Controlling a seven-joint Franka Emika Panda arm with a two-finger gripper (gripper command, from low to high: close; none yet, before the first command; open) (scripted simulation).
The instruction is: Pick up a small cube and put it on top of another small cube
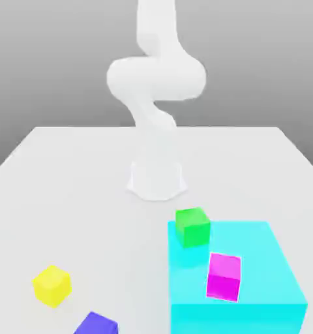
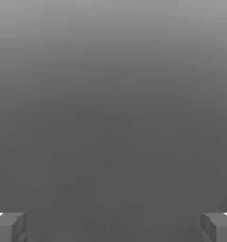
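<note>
Indigo cube [image 1: 97, 324] sits on the pale table [image 1: 107, 228] at the exterior view's near edge, left of centre and partly cut off by the frame; the yellow cube [image 1: 52, 286] lies near it, farther to the exterior view's left; the green cube [image 1: 193, 227] and the magenta cube [image 1: 223, 277] rest apart on top of the big cyan block [image 1: 237, 319], magenta nearer the camera; the white arm [image 1: 156, 78] rises behind them, and the gripper [image 2: 113, 228] has its jaws spread wide with nothing between them
</note>
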